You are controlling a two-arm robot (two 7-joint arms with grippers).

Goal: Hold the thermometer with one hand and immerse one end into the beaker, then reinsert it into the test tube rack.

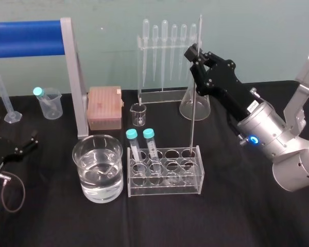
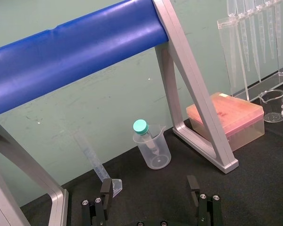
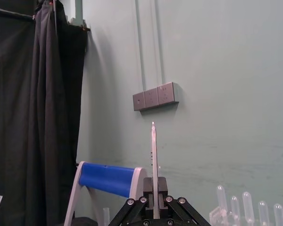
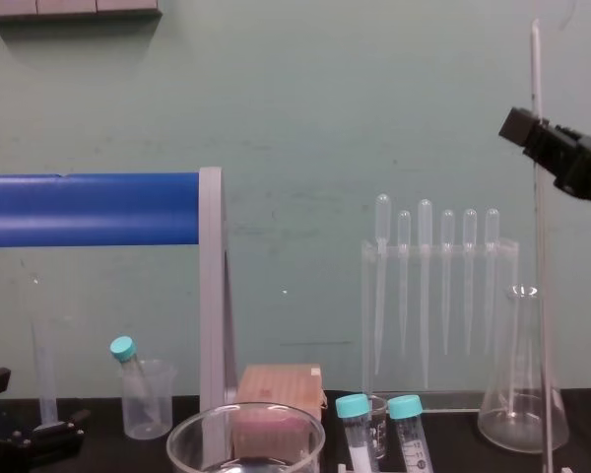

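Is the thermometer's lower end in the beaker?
No, the thermometer stands with its lower end in a back right hole of the rack, apart from the beaker, with the right gripper shut on it.

Two teal-capped tubes [image 1: 132,141] stand in rack [image 1: 165,188] between thermometer [image 1: 192,131] and beaker [image 1: 80,157], blocking low sideways path. Conical flask [image 1: 204,111], pipette stand [image 1: 167,51] crowd behind right gripper [image 1: 194,54]. Black tabletop [image 1: 221,221] before rack lies open.

Right gripper [image 1: 195,55] raised, jaws clamped on the thermometer [image 1: 193,110] between them, left gripper [image 2: 149,188] low, jaws apart.
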